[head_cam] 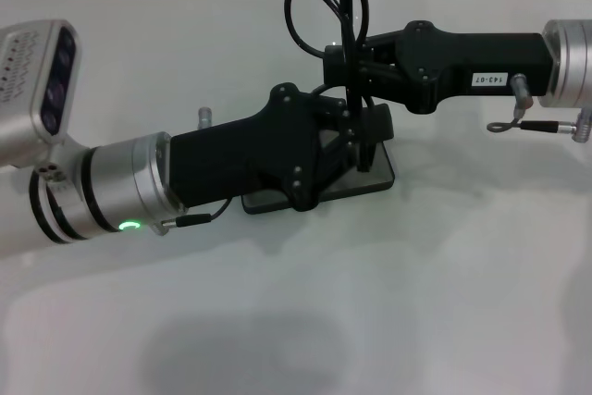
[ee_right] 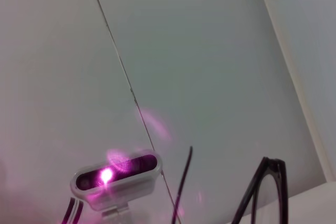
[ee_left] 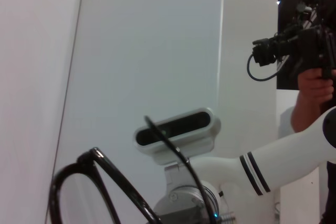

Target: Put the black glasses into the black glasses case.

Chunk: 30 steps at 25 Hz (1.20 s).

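One black glasses [head_cam: 319, 6] held aloft, both pincers gripping; one black glasses case [head_cam: 375, 178] below.

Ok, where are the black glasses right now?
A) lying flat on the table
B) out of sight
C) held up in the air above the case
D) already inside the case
C: in the head view the black glasses stand upright, held aloft at the right pincer, above the black glasses case on the table.
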Each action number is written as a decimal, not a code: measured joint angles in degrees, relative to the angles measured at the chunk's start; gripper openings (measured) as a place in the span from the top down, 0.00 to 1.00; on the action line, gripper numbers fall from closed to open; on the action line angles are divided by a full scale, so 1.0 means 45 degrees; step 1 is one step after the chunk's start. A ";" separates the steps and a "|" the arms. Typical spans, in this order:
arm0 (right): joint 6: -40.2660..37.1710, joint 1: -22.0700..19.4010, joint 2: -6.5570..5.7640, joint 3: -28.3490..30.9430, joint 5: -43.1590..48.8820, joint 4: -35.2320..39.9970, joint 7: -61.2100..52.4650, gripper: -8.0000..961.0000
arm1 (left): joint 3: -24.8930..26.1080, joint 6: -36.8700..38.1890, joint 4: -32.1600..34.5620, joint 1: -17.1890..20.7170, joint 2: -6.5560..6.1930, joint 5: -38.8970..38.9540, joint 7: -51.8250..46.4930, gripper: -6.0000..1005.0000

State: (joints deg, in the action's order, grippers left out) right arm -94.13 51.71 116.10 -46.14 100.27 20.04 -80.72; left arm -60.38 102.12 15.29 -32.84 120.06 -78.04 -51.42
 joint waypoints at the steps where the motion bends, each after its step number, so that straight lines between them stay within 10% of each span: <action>1: 0.0000 -0.0004 0.0000 -0.0001 0.0000 0.0000 0.0040 0.85 | 0.0000 0.0000 0.0000 0.0016 0.0000 0.0040 -0.0031 0.98; 30: 0.0258 -0.0242 -0.0041 0.0009 -0.0487 0.0090 0.0557 0.84 | 0.0011 -0.0199 0.0450 0.0321 -0.0151 0.0216 -0.0938 0.98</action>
State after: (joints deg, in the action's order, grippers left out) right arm -92.97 50.62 115.92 -46.10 98.08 20.44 -78.22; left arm -60.33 101.23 17.32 -31.39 119.38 -77.07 -55.64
